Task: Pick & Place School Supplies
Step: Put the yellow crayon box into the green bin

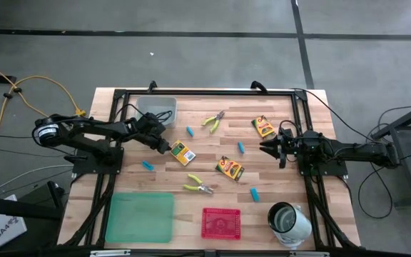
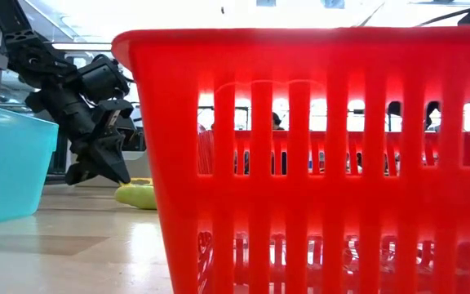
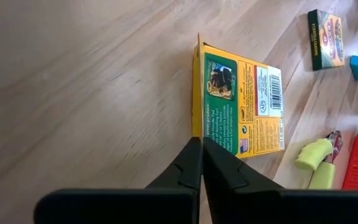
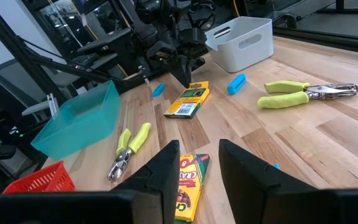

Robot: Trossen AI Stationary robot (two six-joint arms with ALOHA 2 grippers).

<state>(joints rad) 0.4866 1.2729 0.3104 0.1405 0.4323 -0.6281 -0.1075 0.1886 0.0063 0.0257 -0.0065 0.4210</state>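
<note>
Three yellow-orange crayon boxes lie flat on the table: one (image 1: 184,153) by my left gripper, one (image 1: 230,168) in the middle, one (image 1: 264,127) toward the far right. Four light-blue pieces (image 1: 190,131) (image 1: 241,147) (image 1: 148,165) (image 1: 253,193) are scattered about. Two yellow-green-handled pliers (image 1: 212,121) (image 1: 198,187) lie far and near of centre. My left gripper (image 1: 168,146) is shut, its tips at a corner of the nearest box (image 3: 241,99). My right gripper (image 1: 268,148) is open, above the table, pointing at the middle box (image 4: 188,186). My left gripper (image 3: 201,142) comes slanting down from the table's left, its shut fingertips at the corner (image 3: 201,134) of the crayon box's left end. The box lies flat on the table, back side up. Whether the tips touch it, I cannot tell.
A white bin (image 1: 157,107) stands at the far left of the table. Along the near edge are a green tray (image 1: 140,216), a red slotted tray (image 1: 221,223) that fills the low view (image 2: 317,163), and a white-and-metal cup (image 1: 289,220). Bare wood lies between the objects.
</note>
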